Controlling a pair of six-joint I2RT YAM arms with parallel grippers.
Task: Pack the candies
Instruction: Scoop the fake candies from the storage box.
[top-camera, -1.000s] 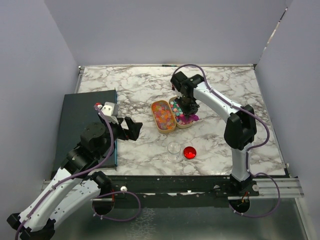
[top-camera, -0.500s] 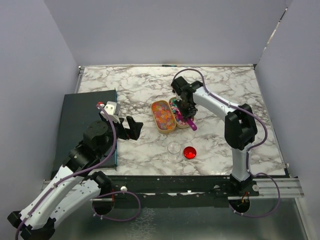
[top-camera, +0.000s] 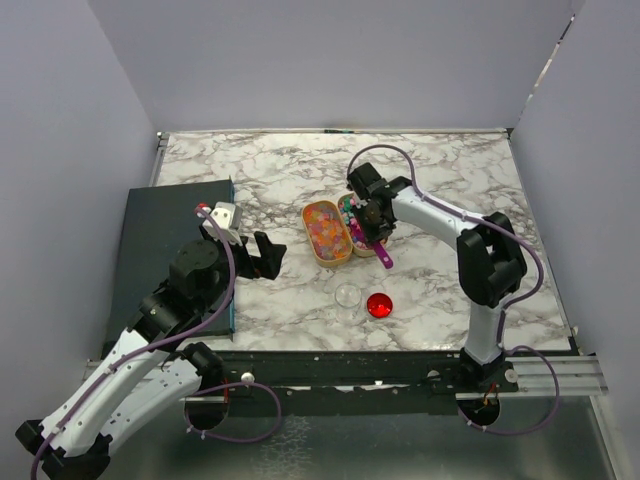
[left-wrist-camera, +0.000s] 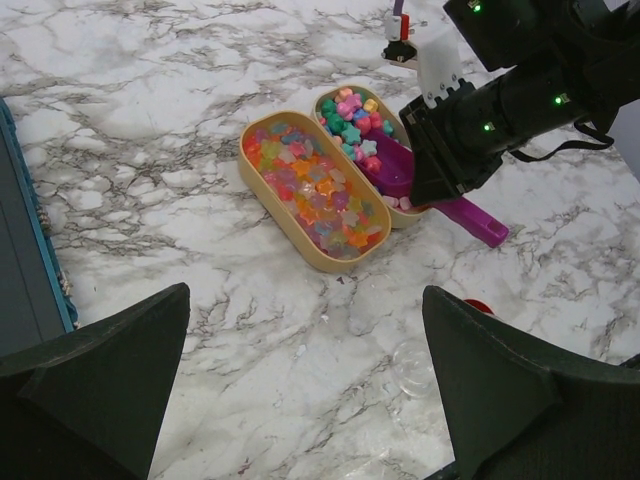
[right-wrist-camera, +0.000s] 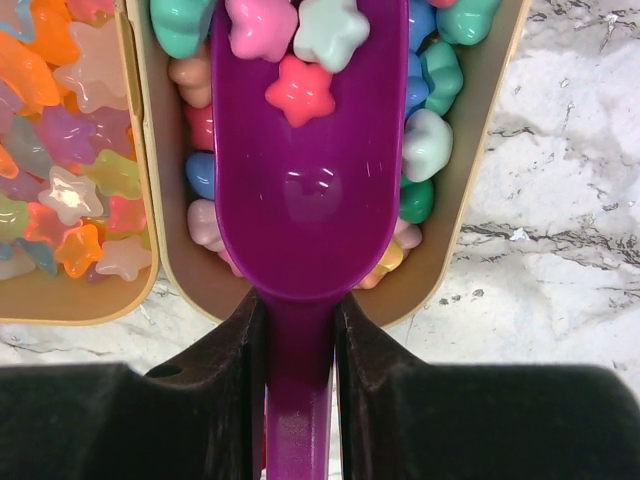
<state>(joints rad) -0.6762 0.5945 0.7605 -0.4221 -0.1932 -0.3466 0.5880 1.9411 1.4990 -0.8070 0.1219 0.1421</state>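
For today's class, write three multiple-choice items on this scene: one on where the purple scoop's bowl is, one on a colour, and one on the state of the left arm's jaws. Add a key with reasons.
1. The bowl of the purple scoop lies:
A) in a tray, among candies
B) on the floor
C) in mid-air, clear of everything

2. The round lid beside the clear jar is:
A) blue
B) red
C) green

3. The jaws of the left gripper are:
A) shut on the scoop
B) wide open and empty
C) shut on one candy

Key:
1 A, since the right wrist view shows the bowl resting among the candies inside the tray.
2 B, since it shines red in the top view.
3 B, since the left wrist view shows them far apart, gripping nothing.
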